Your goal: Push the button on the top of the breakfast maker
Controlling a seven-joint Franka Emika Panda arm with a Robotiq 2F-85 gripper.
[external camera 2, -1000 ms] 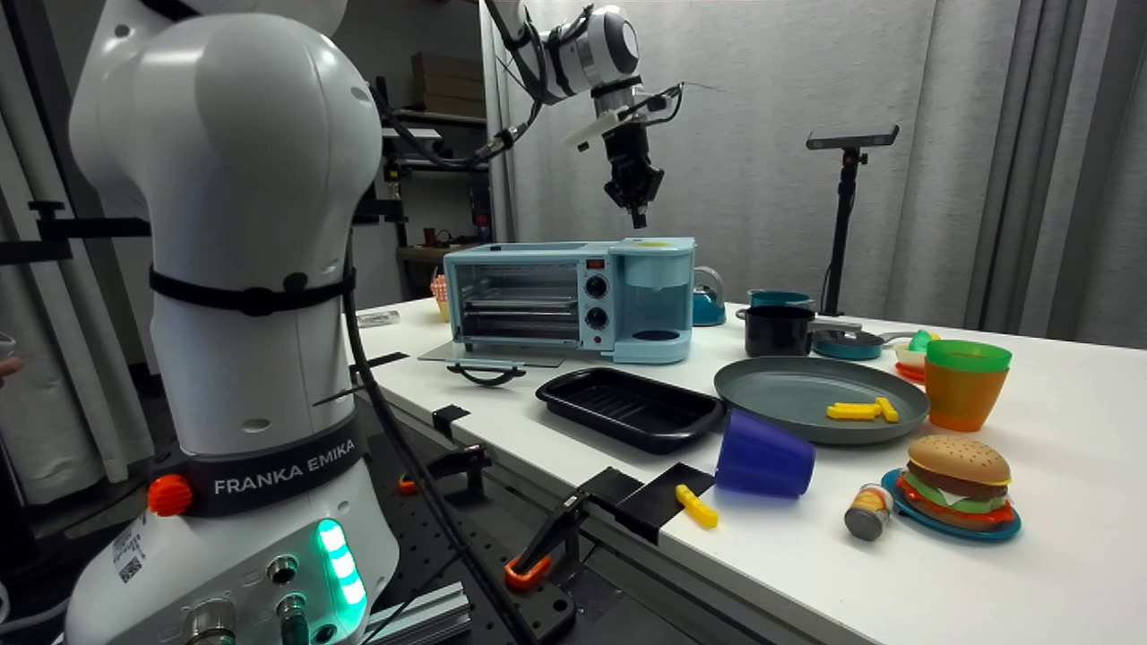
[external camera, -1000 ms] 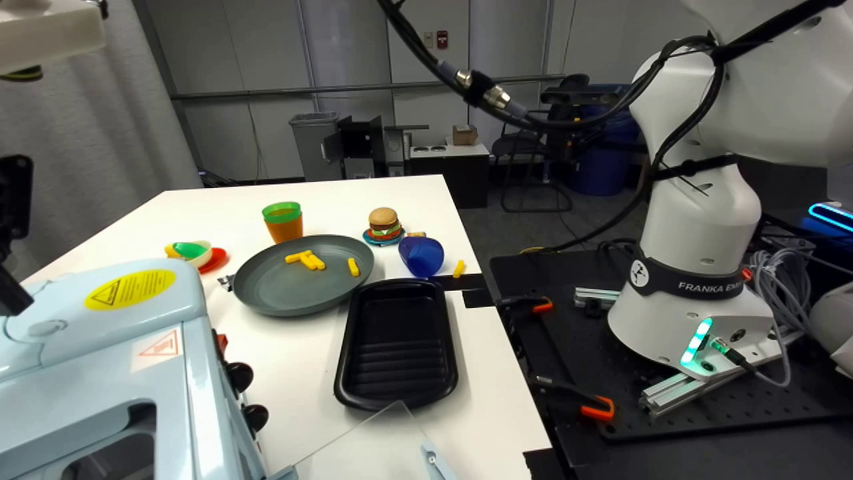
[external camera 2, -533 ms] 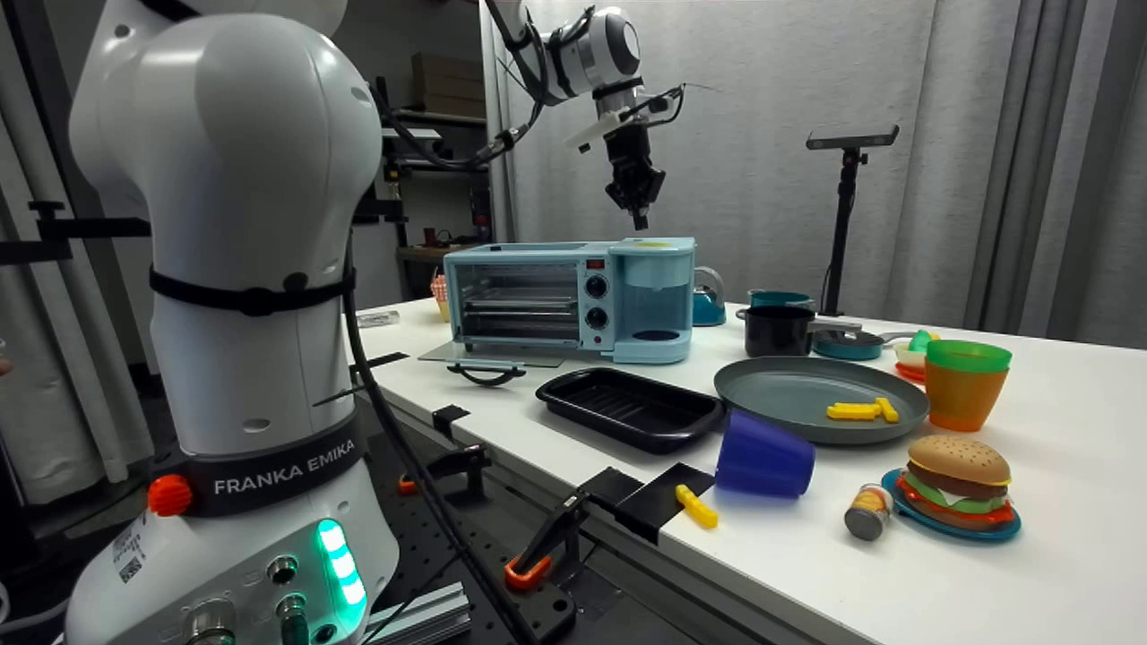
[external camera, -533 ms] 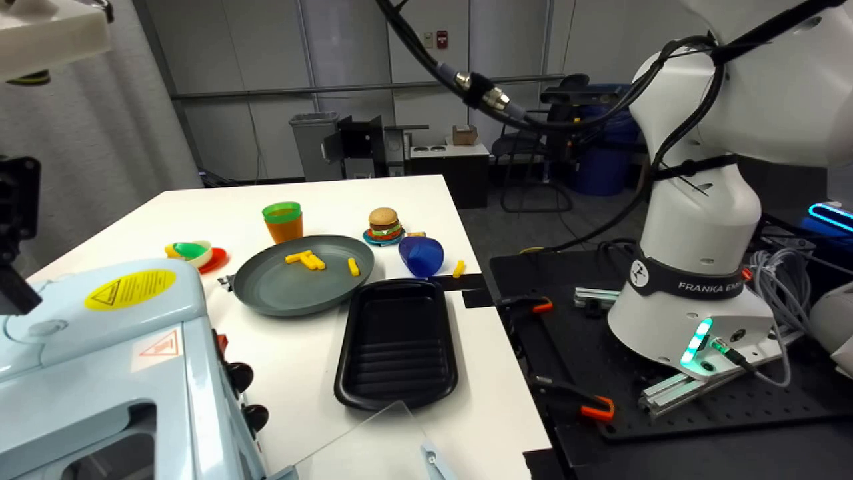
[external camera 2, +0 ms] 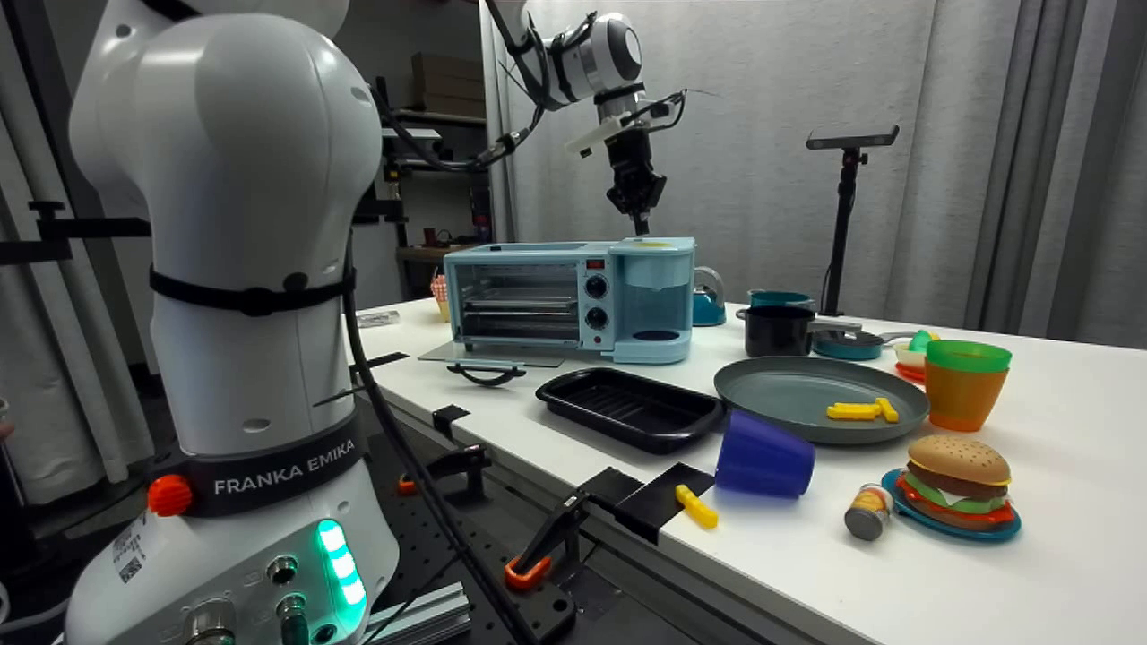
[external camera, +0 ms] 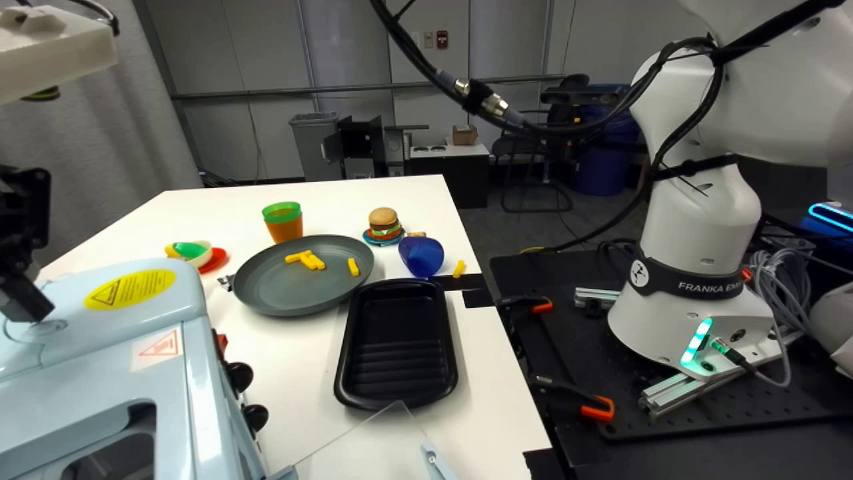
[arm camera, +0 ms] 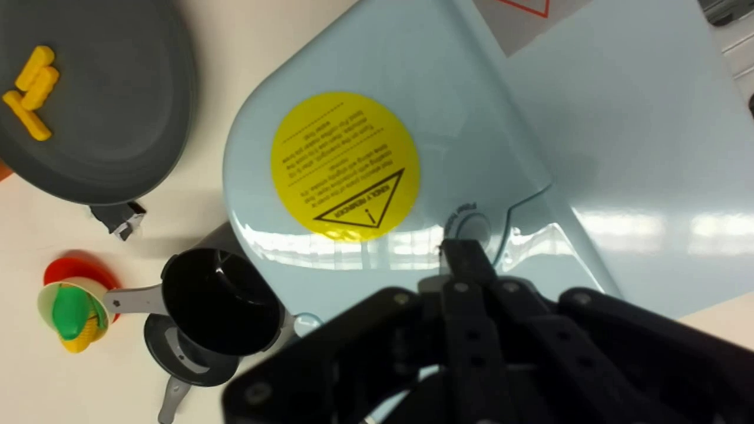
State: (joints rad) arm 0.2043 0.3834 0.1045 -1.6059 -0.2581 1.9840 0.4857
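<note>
- Pale blue, the breakfast maker (external camera 2: 573, 300) stands on the white table (external camera 2: 1057, 578), with the black tray (external camera 2: 632, 409) near its front.
- Your gripper (arm camera: 469, 252) points down at its top, fingers together.
- In the wrist view, you see the tips at the edge of the round button (arm camera: 475, 226); whether they touch, you cannot tell.
- Near that button lies the yellow sticker (arm camera: 346, 166).
</note>
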